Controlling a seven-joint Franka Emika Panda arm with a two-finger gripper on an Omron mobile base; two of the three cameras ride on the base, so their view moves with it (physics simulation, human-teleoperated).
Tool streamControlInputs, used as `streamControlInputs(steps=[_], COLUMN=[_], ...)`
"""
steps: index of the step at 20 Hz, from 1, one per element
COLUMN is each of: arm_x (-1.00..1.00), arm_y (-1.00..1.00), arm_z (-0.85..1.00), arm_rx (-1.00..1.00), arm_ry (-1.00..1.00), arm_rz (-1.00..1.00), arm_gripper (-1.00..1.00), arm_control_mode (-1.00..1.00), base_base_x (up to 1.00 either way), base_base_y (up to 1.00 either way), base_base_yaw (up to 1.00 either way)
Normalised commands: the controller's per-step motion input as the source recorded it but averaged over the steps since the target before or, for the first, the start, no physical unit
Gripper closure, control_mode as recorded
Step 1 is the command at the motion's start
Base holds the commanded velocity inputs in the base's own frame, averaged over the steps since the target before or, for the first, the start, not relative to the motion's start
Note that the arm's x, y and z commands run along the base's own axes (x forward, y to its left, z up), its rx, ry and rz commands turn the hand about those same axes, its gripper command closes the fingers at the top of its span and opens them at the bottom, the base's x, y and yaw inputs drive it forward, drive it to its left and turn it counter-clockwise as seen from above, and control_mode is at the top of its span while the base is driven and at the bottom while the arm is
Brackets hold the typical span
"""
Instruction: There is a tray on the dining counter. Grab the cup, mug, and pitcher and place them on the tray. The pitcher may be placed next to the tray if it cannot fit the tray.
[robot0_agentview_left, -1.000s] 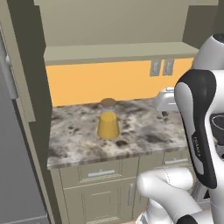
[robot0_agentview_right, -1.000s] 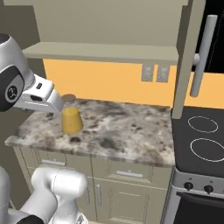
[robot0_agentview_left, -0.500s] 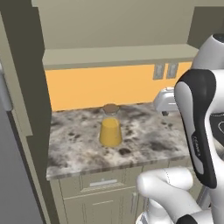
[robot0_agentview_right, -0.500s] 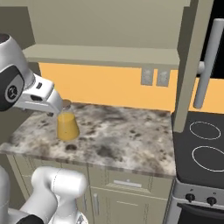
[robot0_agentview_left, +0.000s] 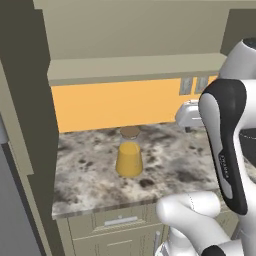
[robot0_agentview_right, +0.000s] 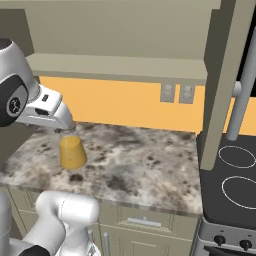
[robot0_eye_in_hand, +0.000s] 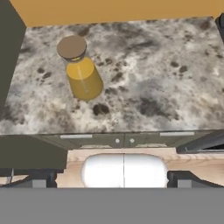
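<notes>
On marble counter (robot0_agentview_left: 165, 165), pitcher (robot0_agentview_left: 129, 155) upright, unmoved; camera shifted closer; claw (robot0_eye_in_hand: 109, 179) spread wide, holding nothing.

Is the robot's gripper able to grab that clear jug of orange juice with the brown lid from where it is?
Probably yes. The clear jug of orange juice stands alone and upright on the speckled marble counter, with nothing around it. The gripper is open and looks down on it from above, though not yet close.
</notes>
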Motion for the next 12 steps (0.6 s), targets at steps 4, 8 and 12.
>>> streamControlInputs(steps=[4,8,12], arm_x=[0.23,0.24,0.42], arm_y=[0.41,0.50,0.21], arm_z=[-0.40,-0.47,-0.30], arm_rx=[0.00,0.00,0.00], arm_ry=[0.02,0.02,0.02], arm_rz=[0.02,0.04,0.04], arm_gripper=[-1.00,-1.00,-1.00], arm_control_mode=[-1.00,-1.00,-1.00], base_base_x=[0.00,0.00,0.00], base_base_y=[0.00,0.00,0.00], base_base_yaw=[0.00,0.00,0.00])
